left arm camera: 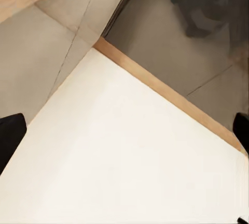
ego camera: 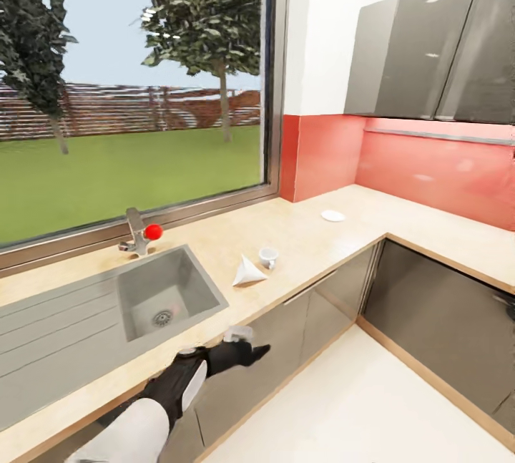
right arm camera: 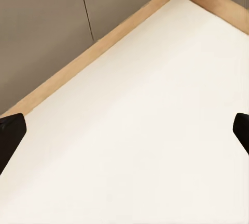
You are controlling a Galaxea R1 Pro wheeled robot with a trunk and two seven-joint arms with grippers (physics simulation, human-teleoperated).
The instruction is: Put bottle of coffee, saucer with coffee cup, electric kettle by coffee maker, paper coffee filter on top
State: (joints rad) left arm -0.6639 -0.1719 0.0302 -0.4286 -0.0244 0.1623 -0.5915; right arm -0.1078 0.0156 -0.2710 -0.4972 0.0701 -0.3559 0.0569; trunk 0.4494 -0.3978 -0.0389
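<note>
The left arm (ego camera: 179, 384) is cut off by the lower edge of the head view, and its gripper (ego camera: 247, 352) is dark and small there, so its jaws are hard to read. In the left wrist view two black fingertips (left arm camera: 9, 138) stand at opposite edges with bare floor (left arm camera: 129, 156) between them: the left gripper is spread wide and holds nothing. The right wrist view shows the same wide gap between its fingertips (right arm camera: 9, 135), so the right gripper is also empty.

On the pale, stone-like counter (ego camera: 300, 234), the metal sink (ego camera: 168, 298) is the landmark. Just right of the sink lies a white cone, probably the paper filter (ego camera: 248, 273). The round cup (ego camera: 268, 257) stands near it, apart. The flat saucer (ego camera: 332, 216) is farther right, toward the red wall.
</note>
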